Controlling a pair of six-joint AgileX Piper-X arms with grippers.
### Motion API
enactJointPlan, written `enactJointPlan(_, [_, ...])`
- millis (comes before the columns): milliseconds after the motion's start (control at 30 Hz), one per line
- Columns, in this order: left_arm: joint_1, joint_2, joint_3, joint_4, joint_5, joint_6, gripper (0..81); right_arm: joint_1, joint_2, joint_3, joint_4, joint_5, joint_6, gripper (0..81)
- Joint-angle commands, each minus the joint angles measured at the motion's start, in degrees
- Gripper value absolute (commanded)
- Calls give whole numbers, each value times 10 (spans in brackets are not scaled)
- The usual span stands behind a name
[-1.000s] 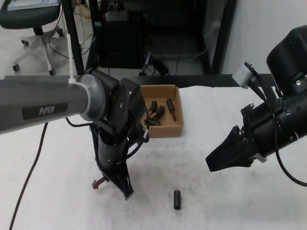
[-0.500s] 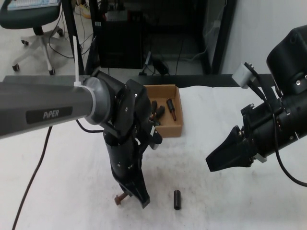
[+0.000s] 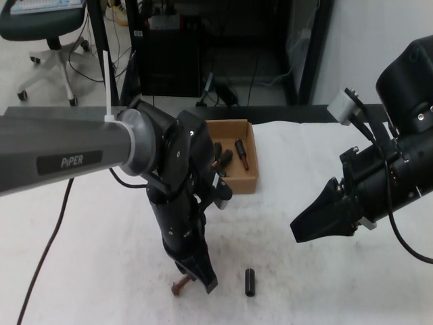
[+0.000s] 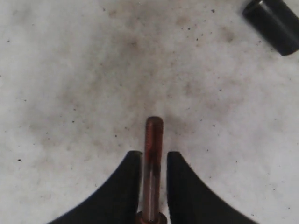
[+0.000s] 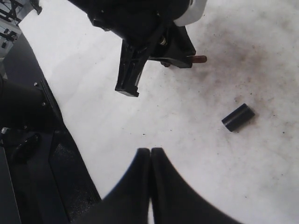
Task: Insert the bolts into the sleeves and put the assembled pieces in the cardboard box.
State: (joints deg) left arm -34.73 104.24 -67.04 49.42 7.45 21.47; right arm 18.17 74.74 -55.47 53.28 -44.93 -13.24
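Observation:
A rusty bolt point(image 4: 154, 130) lies lengthwise between the fingers of my left gripper point(image 4: 153, 155), which is slightly open around its shank. In the high view that gripper point(image 3: 205, 283) points down near the bench's front edge, the bolt point(image 3: 179, 288) sticking out to its left, low over the cloth. A short black sleeve point(image 3: 249, 282) lies on the cloth just right of it, apart from the bolt; the sleeve point(image 4: 273, 23) also shows in the left wrist view. The cardboard box point(image 3: 233, 184) stands behind and holds several assembled pieces point(image 3: 226, 157). My right gripper point(image 3: 308, 227) hangs shut and empty at the right, its fingertips point(image 5: 148, 154) pressed together.
The bench is covered with a stained white cloth point(image 3: 311, 291). Behind it stand a dark rack and cables, and an office chair point(image 3: 40, 27) sits far left. A cable point(image 3: 40, 250) hangs along the bench's left side.
My left arm has carried the bolt rightward and toward the front edge, closer to the black sleeve. The right arm has not moved.

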Motion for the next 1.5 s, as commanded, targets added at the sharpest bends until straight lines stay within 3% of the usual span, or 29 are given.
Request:
enactJointPlan(0, [-2, 0, -10, -4, 3, -1, 365, 0, -6, 0, 1, -1, -9, 3])
enactJointPlan(67, [-2, 0, -17, -4, -6, -19, 454, 0, -6, 0, 1, -1, -9, 3])
enactJointPlan(233, [-2, -4, -40, 17, -50, -61, 470, 0, -6, 0, 1, -1, -9, 3])
enactJointPlan(400, [0, -47, -66, 27, -87, -87, 318, 0, -6, 0, 0, -1, -59, 3])
enactJointPlan(500, [6, -102, -68, 22, -104, -102, 285, 0, -6, 0, -8, -1, -74, 3])
enactJointPlan(667, [26, -214, -49, 44, -201, -117, 285, 0, -6, 0, -54, 7, -74, 137])
enactJointPlan(800, [61, -337, 7, 34, -247, -119, 276, 12, -5, 0, -105, 66, -74, 266])
enactJointPlan(867, [79, -397, 51, 23, -249, -139, 233, 28, -5, 0, -139, 84, -74, 302])
enactJointPlan(1100, [114, -627, 215, -41, -204, -179, 7, 128, 40, 0, -259, 127, -74, 306])
enactJointPlan(1300, [114, -742, 290, -55, -198, -181, 2, 216, 124, -7, -319, 139, -116, 306])
enactJointPlan(1467, [114, -778, 299, -51, -198, -181, 2, 275, 188, -30, -311, 233, -214, 306])
